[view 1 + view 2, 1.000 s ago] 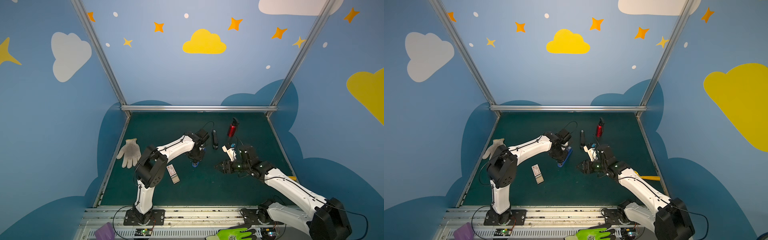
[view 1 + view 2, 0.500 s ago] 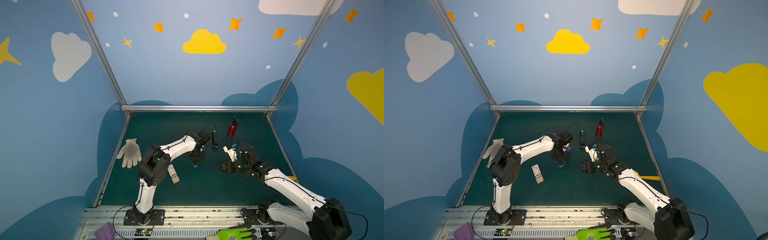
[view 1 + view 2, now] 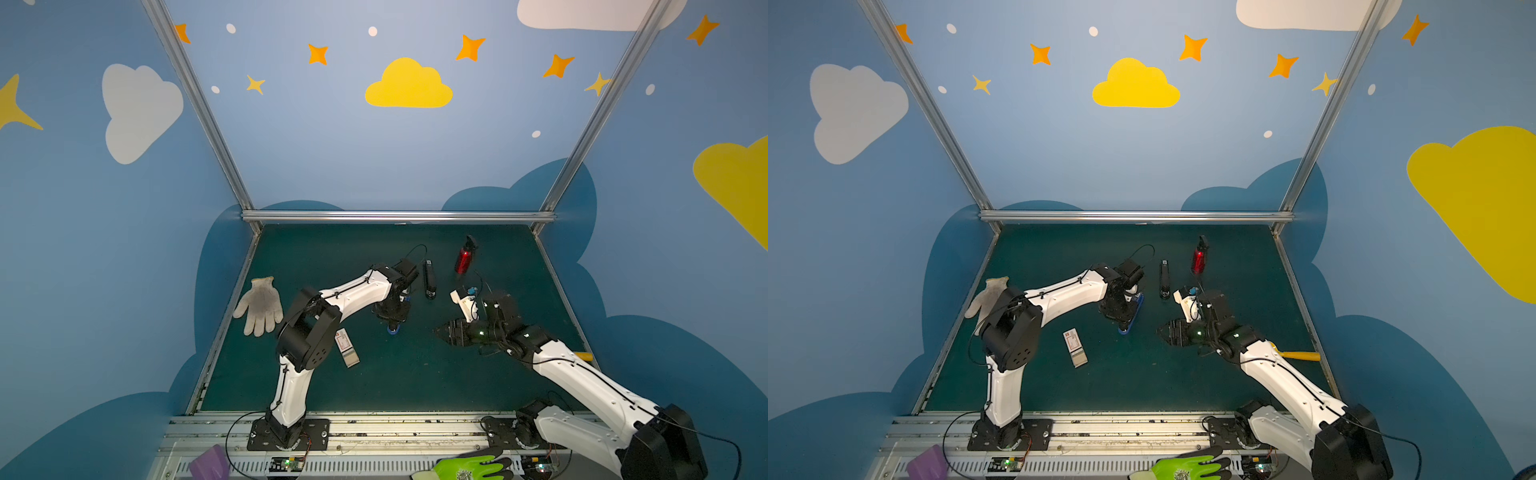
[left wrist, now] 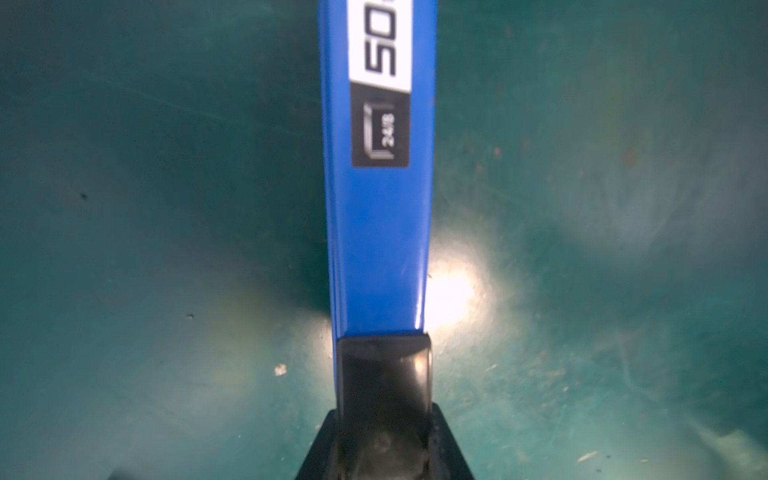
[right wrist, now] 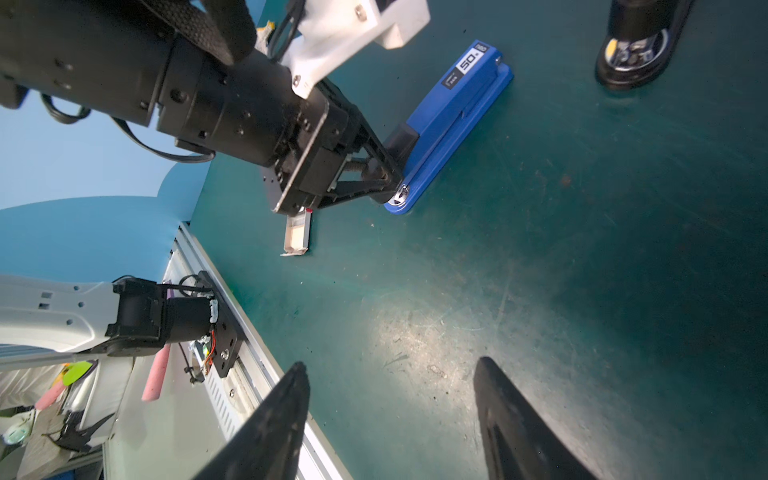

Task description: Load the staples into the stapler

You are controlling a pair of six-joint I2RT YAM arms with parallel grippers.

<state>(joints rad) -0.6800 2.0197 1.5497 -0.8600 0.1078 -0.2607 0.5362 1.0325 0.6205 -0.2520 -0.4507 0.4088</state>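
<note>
Swinging its elbow slightly inward, the left end effector (image 5: 392,183) stays clamped on the black end of the blue stapler (image 5: 453,116), which has turned slightly on the counter (image 3: 415,374). The right end effector (image 5: 390,415) hangs open nearby. The staples (image 3: 346,347) lie apart by the left elbow, so I'd judge loading hasn't begun.

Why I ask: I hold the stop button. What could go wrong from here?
The left gripper pinches the blue stapler only at its black front end; lifted or pried open, the long body may pivot or slip.
The staple box lies with its tan tray slid partly out, close to the left arm's elbow; a swing could knock it away.
The open, empty right gripper must reach past the left arm for that box; they could collide.
</note>
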